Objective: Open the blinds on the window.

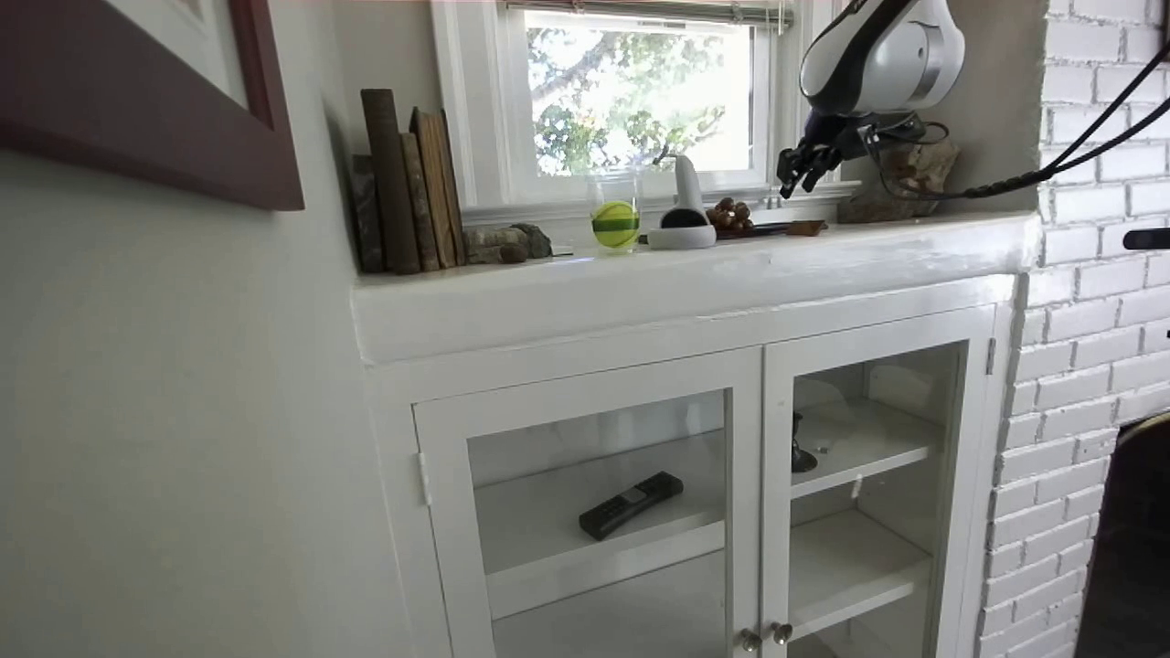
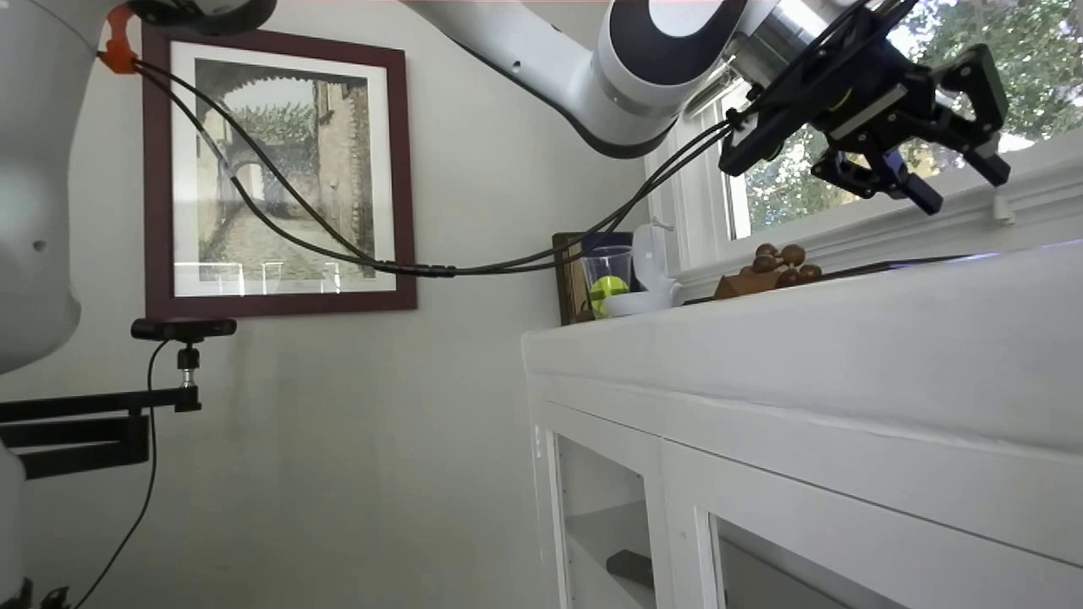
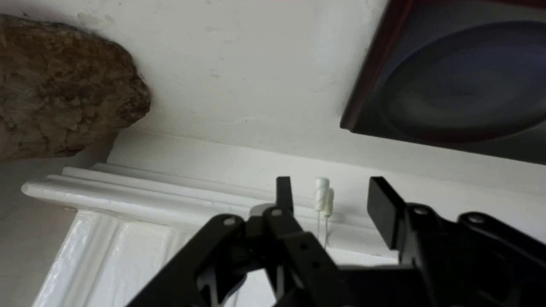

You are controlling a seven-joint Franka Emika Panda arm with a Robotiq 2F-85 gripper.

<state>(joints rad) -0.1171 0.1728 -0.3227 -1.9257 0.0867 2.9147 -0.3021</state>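
We locate the gripper [image 3: 332, 191] at the wrist view's lower centre — fingers [image 3: 386, 209] apart, white cord pulls [image 3: 321, 194] visible between.

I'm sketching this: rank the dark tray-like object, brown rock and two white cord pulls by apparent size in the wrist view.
1. Dark tray-like object, cropped by the picture edge.
2. Brown rock, also cropped.
3. White cord pulls, far smaller; they overlap, so their order is unsure.

White arm [image 2: 550, 68]; 2 black cables [image 2: 431, 271]; orange clip [image 2: 119, 56].
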